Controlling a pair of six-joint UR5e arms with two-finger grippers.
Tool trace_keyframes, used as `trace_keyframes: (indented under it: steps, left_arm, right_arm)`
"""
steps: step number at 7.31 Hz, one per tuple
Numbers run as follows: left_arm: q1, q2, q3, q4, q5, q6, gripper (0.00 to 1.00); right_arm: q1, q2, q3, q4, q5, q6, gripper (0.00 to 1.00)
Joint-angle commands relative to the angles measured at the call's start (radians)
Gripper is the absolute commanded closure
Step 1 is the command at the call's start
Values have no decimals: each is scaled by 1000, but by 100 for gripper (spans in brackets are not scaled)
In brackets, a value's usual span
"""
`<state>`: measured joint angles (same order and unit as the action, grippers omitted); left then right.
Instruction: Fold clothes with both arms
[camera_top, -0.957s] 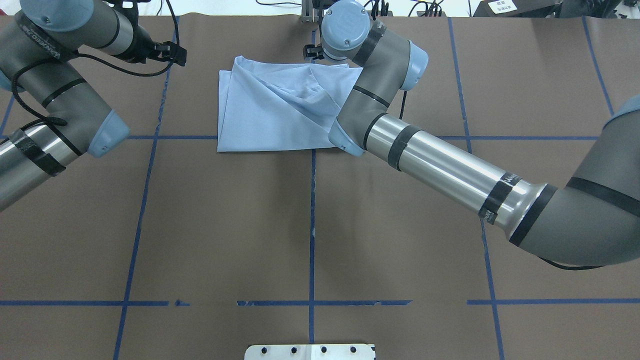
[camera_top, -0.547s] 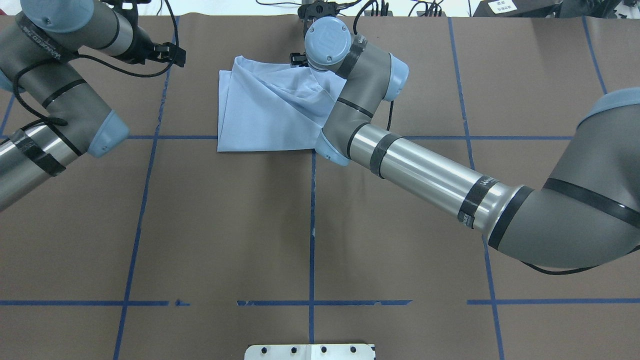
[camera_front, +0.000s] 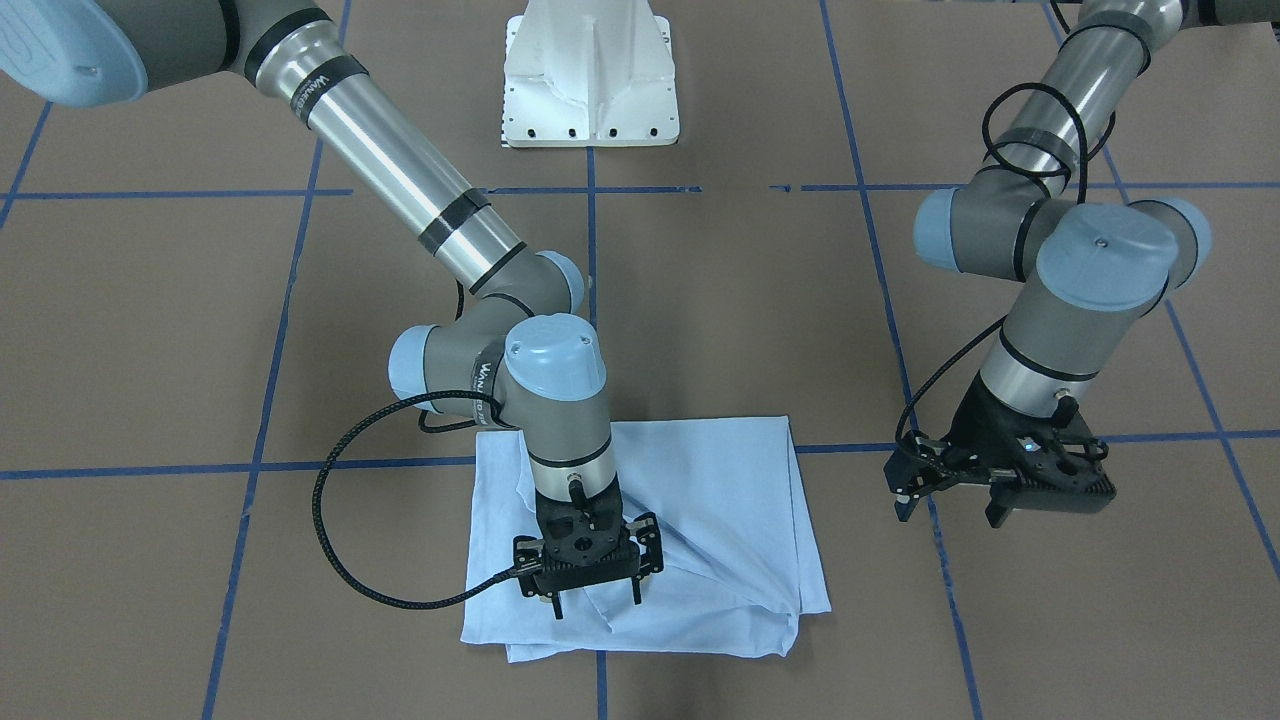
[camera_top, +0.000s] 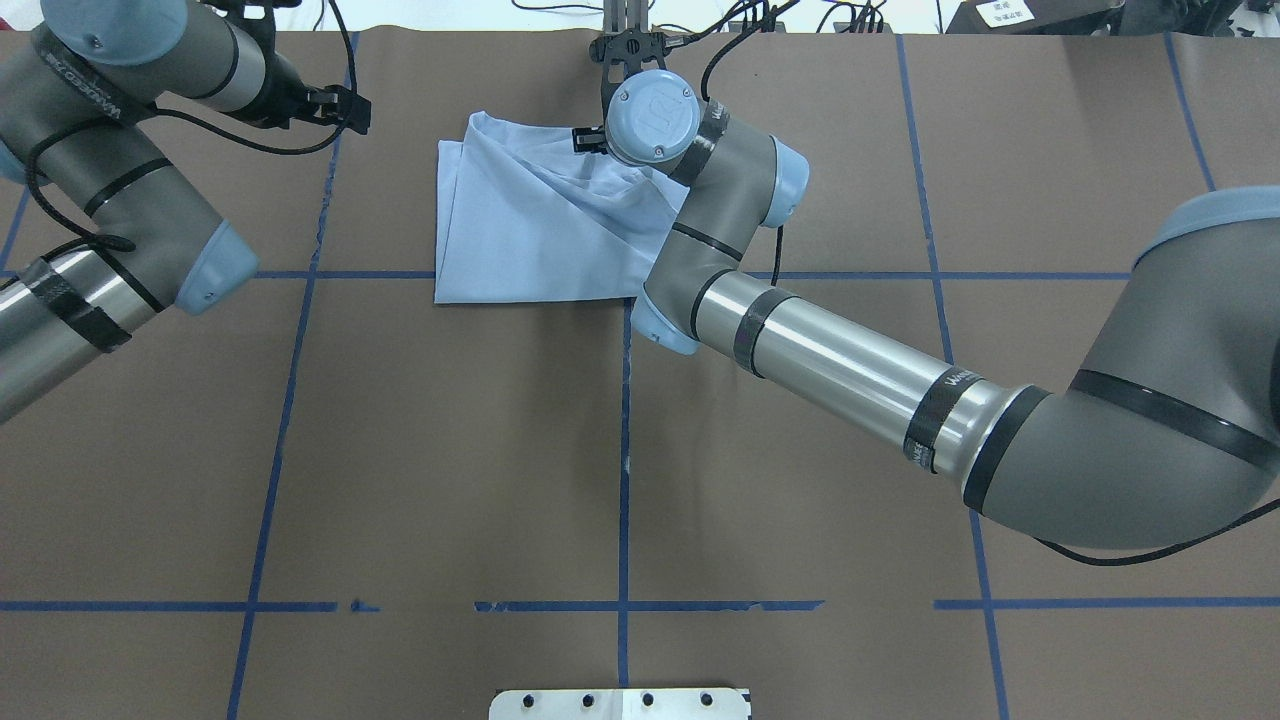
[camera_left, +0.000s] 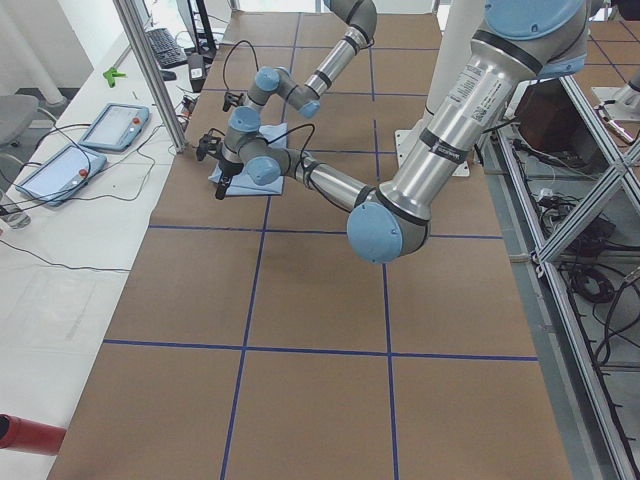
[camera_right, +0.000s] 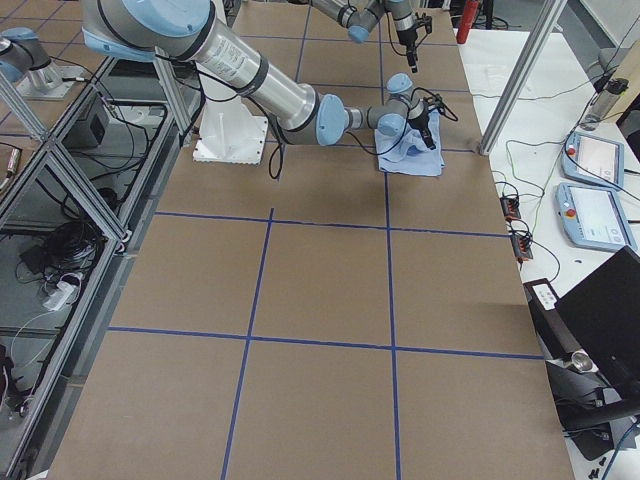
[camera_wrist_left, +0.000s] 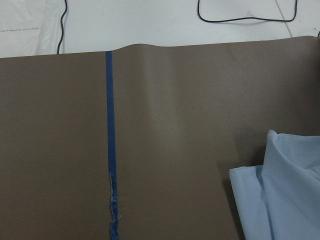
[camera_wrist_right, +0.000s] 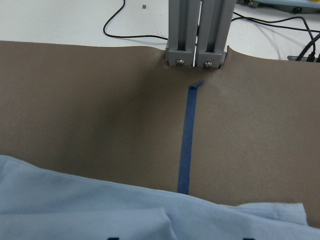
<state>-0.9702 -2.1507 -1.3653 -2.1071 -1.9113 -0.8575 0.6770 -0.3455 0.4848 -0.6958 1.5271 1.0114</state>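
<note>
Brown table (camera_front: 200, 350) | folded T-shirt (camera_front: 720, 500) | right claw (camera_front: 596, 603) — fingers apart, over it; left claw (camera_front: 950, 510) — fingers apart, beside it

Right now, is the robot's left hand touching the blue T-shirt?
Apart. The front-facing view shows the left hand hanging beside the T-shirt, with bare brown table between them.

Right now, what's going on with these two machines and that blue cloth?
A two-armed robot is folding a light blue T-shirt on a brown table. The shirt lies in a rough rectangle, with some creases. The right arm's pincer is open, pointing down over the shirt. The left arm's pincer hangs open beside the shirt, not touching it.
</note>
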Motion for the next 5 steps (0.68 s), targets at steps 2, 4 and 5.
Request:
trace_keyframes:
  steps: [2, 4, 5]
  left_arm:
    - [1, 0, 0, 1, 0, 0, 0]
    - [2, -1, 6, -1, 0, -2, 0]
    - [1, -2, 9, -1, 0, -2, 0]
  right_arm:
    - [-2, 3, -9, 7, -7, 1, 50]
    - [-2, 3, -25, 35, -10, 1, 59]
    - [-2, 3, -25, 36, -11, 1, 65]
